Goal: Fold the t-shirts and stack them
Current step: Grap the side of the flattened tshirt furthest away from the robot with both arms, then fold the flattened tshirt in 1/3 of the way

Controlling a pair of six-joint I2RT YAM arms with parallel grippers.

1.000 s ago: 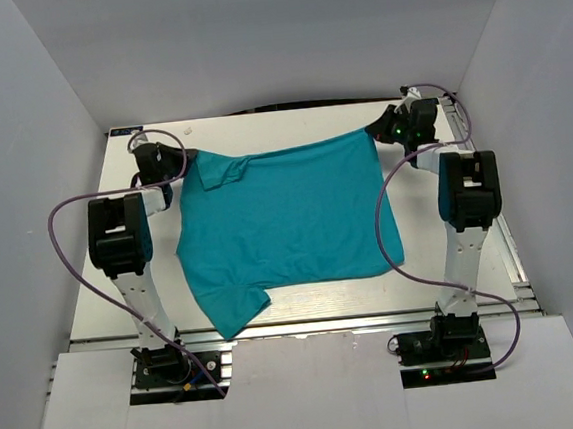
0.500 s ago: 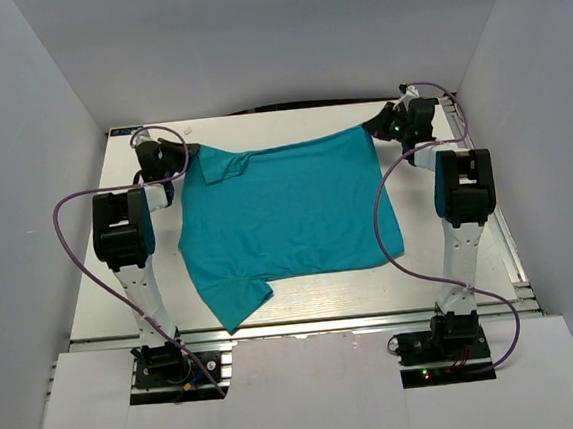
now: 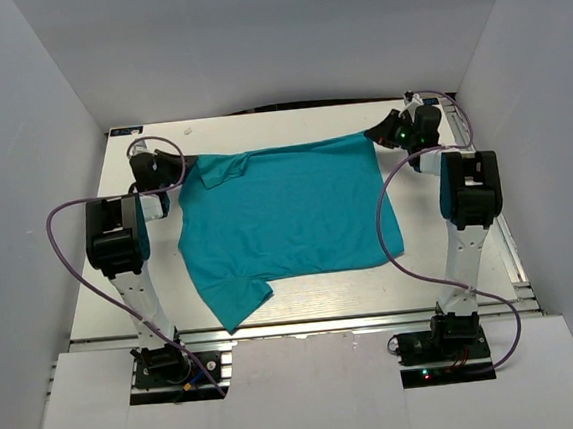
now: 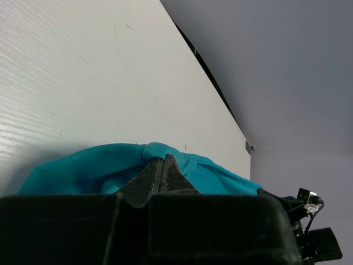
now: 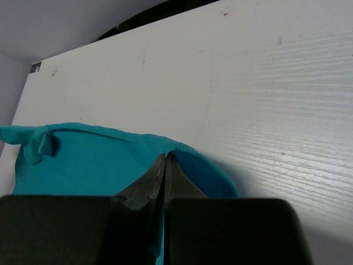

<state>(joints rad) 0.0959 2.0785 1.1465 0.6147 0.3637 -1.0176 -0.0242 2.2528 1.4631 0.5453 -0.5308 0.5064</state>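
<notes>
The t-shirt (image 3: 287, 214) lies spread on the table (image 3: 298, 121), its far edge spanning the gap between both arms. Left jaws are closed on the far-left corner, right jaws closed on the far-right corner. The cloth extends from both toward the near edge.

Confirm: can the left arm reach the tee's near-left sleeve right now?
Probably not as things stand: the left gripper is shut on the far left corner of the t-shirt and would have to let go first. Otherwise the way looks free; the sleeve lies uncovered on the table beside that arm.
</notes>
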